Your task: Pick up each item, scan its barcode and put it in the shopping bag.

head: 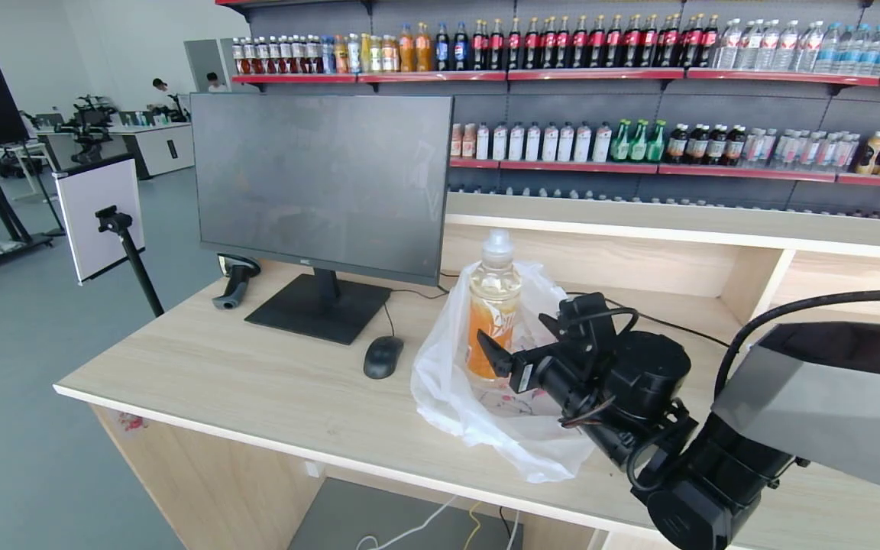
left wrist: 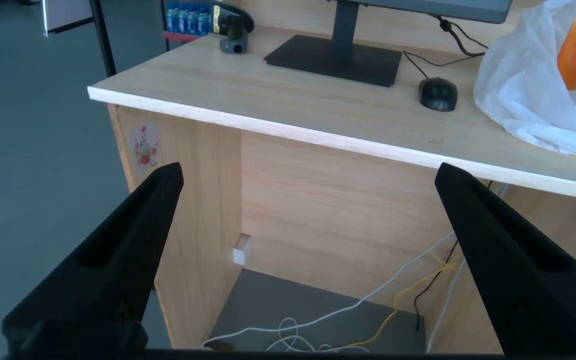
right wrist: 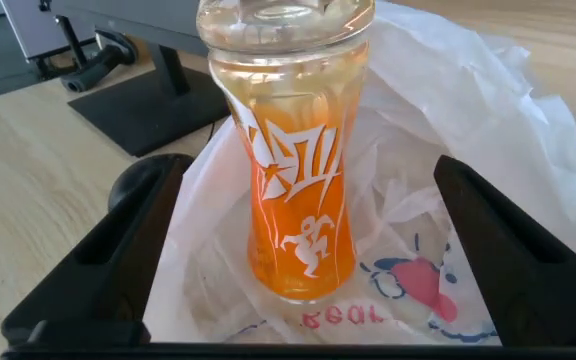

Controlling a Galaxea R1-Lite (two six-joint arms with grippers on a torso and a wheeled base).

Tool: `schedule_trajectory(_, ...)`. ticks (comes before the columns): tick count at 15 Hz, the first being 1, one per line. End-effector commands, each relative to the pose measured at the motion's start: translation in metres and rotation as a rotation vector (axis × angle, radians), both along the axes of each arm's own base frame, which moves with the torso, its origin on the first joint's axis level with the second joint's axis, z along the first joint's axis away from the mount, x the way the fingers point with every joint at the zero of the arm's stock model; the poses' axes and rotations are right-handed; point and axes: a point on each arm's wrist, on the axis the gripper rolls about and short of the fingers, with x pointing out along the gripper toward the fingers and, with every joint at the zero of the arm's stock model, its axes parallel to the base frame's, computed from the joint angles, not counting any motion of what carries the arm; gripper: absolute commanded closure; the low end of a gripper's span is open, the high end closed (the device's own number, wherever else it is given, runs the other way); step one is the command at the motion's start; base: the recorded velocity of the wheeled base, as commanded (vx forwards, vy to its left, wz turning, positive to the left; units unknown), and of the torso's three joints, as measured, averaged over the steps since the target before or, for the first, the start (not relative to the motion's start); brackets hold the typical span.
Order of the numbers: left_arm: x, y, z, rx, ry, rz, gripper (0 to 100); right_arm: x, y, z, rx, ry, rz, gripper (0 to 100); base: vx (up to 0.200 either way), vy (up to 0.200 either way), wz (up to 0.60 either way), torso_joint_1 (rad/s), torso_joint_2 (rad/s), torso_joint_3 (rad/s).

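My right arm (head: 814,382) shows a grey angular shell, round black joints and looping black cables (head: 753,321). The right gripper (head: 513,331) and left gripper (left wrist: 308,250) have black wedge fingers (left wrist: 108,260).

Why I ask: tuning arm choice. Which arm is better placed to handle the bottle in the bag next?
Right, probably. The right gripper is at the shopping bag, jaws open toward the bottle standing in it. The left gripper hangs in front of the desk, away from it.
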Motion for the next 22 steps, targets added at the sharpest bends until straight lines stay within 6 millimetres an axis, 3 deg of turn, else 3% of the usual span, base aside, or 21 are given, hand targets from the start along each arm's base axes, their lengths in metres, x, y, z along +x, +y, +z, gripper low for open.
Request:
schedule_trajectory(1, 0.0, 0.0, 0.0, 0.0, 0.0, 0.001, 0, -0.039, -0.005, 0.033, 0.02, -0.037, 0.052, 0, 0.0, 0.0, 0.0, 0.0, 0.0, 0.0)
schedule_trajectory(3, 0.0, 0.0, 0.0, 0.0, 0.0, 0.0, 0, -0.068, 0.001, 0.045, 0.028, -0.043, 0.115, 0, 0.0, 0.0, 0.0, 0.0, 0.0, 0.0)
schedule_trajectory(6, 0.0, 0.0, 0.0, 0.0, 0.001, 0.001, 0, -0.082, -0.009, 0.06, 0.055, -0.064, 0.102, 0, 0.0, 0.0, 0.0, 0.0, 0.0, 0.0)
schedule_trajectory(8, 0.0, 0.0, 0.0, 0.0, 0.001, 0.001, 0, -0.096, -0.021, 0.081, 0.115, -0.11, 0.107, 0, 0.0, 0.0, 0.0, 0.0, 0.0, 0.0)
schedule_trajectory(10, 0.0, 0.0, 0.0, 0.0, 0.0, 0.0, 0, -0.104, -0.028, 0.086, 0.143, -0.109, 0.109, 0, 0.0, 0.0, 0.0, 0.0, 0.0, 0.0)
schedule_trajectory(14, 0.0, 0.0, 0.0, 0.002, 0.0, 0.0, 0, -0.11, -0.04, 0.09, 0.146, -0.116, 0.089, 0, 0.0, 0.0, 0.0, 0.0, 0.0, 0.0)
schedule_trajectory(22, 0.0, 0.0, 0.0, -0.002, 0.0, 0.001, 0, -0.111, -0.043, 0.091, 0.147, -0.118, 0.08, 0, 0.0, 0.0, -0.6, 0.002, 0.0, 0.002)
